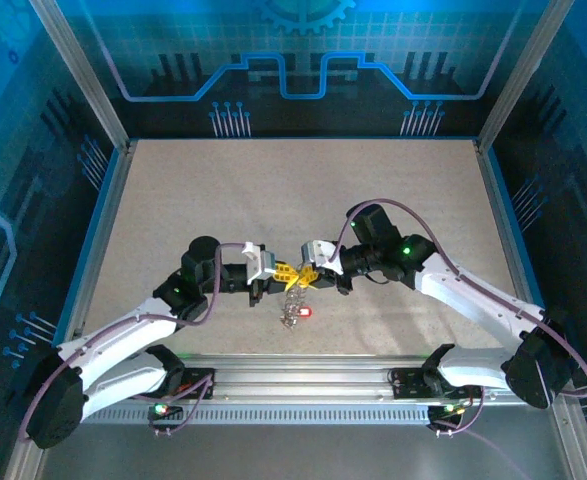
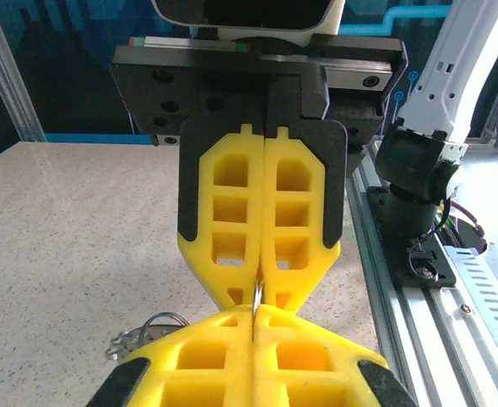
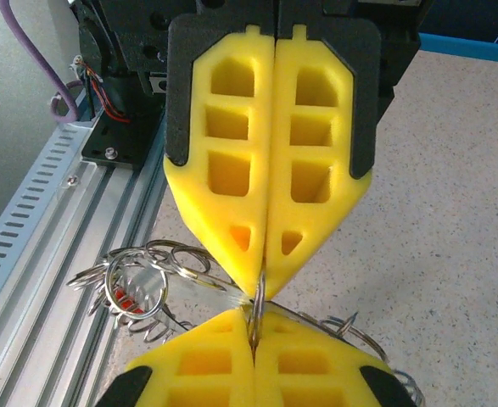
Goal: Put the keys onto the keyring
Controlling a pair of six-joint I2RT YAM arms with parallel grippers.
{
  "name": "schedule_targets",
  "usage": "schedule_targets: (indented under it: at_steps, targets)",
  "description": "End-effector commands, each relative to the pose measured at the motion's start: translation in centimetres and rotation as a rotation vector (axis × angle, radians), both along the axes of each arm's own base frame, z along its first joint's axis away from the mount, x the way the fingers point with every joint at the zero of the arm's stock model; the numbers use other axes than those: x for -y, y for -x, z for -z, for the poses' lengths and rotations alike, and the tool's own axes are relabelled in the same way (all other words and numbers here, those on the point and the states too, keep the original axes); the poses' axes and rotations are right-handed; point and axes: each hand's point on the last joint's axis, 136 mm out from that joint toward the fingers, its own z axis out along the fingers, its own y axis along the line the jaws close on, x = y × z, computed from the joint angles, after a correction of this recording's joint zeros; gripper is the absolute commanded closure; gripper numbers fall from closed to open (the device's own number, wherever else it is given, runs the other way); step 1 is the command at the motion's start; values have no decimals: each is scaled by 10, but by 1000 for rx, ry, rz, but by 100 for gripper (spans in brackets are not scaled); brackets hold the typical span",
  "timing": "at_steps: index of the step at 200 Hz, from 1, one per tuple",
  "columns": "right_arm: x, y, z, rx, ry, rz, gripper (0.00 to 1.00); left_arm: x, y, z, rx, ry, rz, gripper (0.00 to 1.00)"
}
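My two grippers meet tip to tip above the middle of the table. The left gripper (image 1: 281,272) (image 2: 254,315) is shut on the thin rim of the keyring (image 2: 256,293), which stands edge-on between its yellow fingers. Facing it, the right gripper (image 1: 310,272) (image 3: 253,326) is shut on the same rim (image 3: 258,298). The rest of the keyring (image 1: 293,298), fringed with small silver rings (image 3: 138,284), hangs below the tips. A red key (image 1: 305,311) (image 3: 128,298) dangles among those rings. No other keys can be made out.
The aluminium rail (image 1: 303,372) (image 3: 53,237) with both arm bases runs along the near edge, close below the grippers. Speckled beige tabletop (image 1: 293,200) stretches behind them to the blue enclosure walls.
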Motion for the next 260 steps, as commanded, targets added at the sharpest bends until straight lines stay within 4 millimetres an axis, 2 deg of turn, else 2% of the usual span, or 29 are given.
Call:
schedule_targets:
  at_steps: [1, 20, 43, 87, 124, 193, 227, 260]
  targets:
    - [2, 1, -5, 1, -3, -9, 100, -3, 2, -10, 49, -7, -11, 85]
    - [4, 2, -5, 6, 15, -16, 100, -6, -4, 7, -23, -145, -43, 86]
    - [5, 1, -4, 13, 30, -21, 100, -4, 4, 16, -98, -221, 29, 84]
    - [3, -3, -5, 26, 34, -16, 100, 3, -1, 12, -119, -188, 29, 78]
    - [3, -1, -6, 32, 38, -22, 100, 4, -5, 15, -128, -214, 11, 78]
    - [2, 2, 1, 19, 43, -26, 100, 8, -5, 6, -135, -175, 16, 77]
    - [2, 2, 4, 13, 46, -24, 100, 11, -3, 12, -150, -201, 34, 76]
    - [2, 2, 5, 14, 46, -23, 100, 15, -1, 9, -140, -195, 47, 76]
